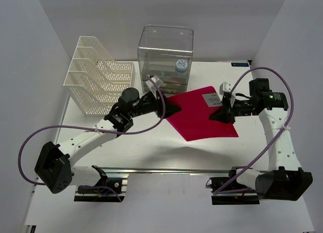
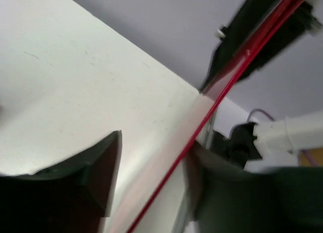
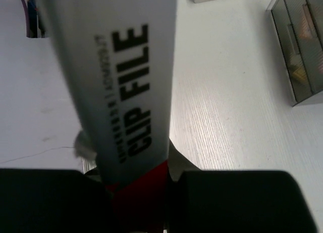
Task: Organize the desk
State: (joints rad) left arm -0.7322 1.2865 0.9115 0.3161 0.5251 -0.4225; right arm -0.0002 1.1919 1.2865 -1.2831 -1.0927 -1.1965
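A red clip file (image 1: 202, 114) with a white label hangs slightly tilted over the middle of the white desk (image 1: 151, 147), between both arms. My right gripper (image 1: 221, 114) is shut on the file's right edge; in the right wrist view the label reading CLIP FILE (image 3: 126, 81) runs up out of the clamped jaws of that gripper (image 3: 141, 192). My left gripper (image 1: 171, 108) is at the file's left corner. In the left wrist view its jaws stand apart, and the file's thin red edge (image 2: 222, 92) passes between them with a gap to the left finger (image 2: 86, 182).
A white mesh file rack (image 1: 96, 81) stands at the back left. A clear plastic drawer box (image 1: 165, 56) sits at the back centre, close behind the left gripper, and shows again at the right wrist view's right edge (image 3: 300, 46). A metal rail (image 1: 166, 170) runs along the front.
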